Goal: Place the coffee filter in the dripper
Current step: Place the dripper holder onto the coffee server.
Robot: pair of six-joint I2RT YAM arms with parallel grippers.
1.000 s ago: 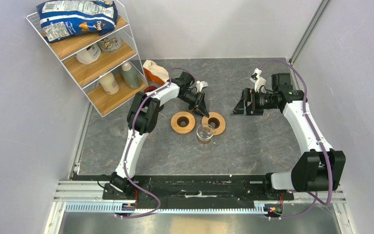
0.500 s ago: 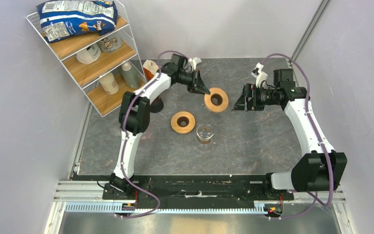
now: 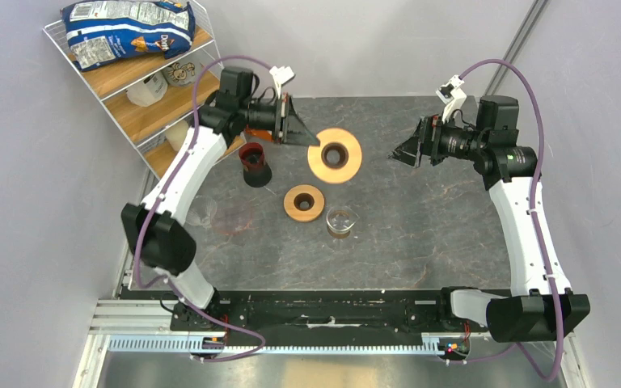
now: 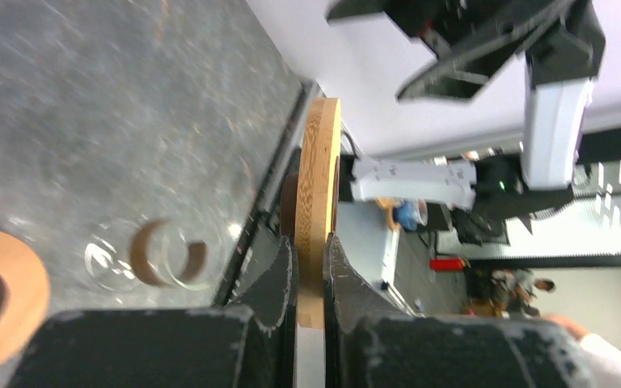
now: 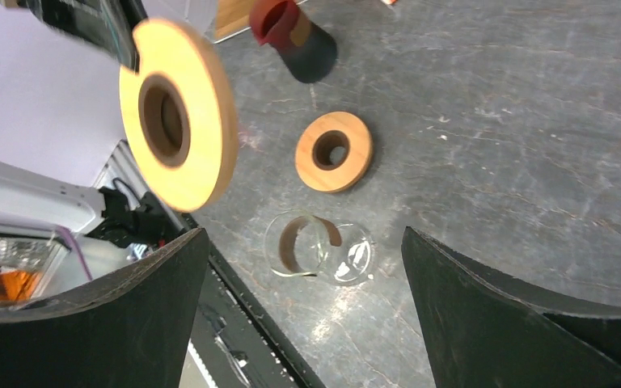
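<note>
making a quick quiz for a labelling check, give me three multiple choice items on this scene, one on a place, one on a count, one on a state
1. Where is the clear glass?
A) held up in the air
B) standing on the table beside the flat wooden ring
C) stacked on top of that ring

2. How many wooden rings are in view?
A) one
B) two
C) four

3. What state is the right end effector in?
A) open and empty
B) shut and empty
C) shut on a wooden ring

Answers:
1 B: the top view shows the glass on the table just right of the flat ring.
2 B: there is the flat one, plus the lifted wooden ring clamped in the left end effector.
3 A: its own wrist view shows the fingers spread wide with nothing between them.
</note>
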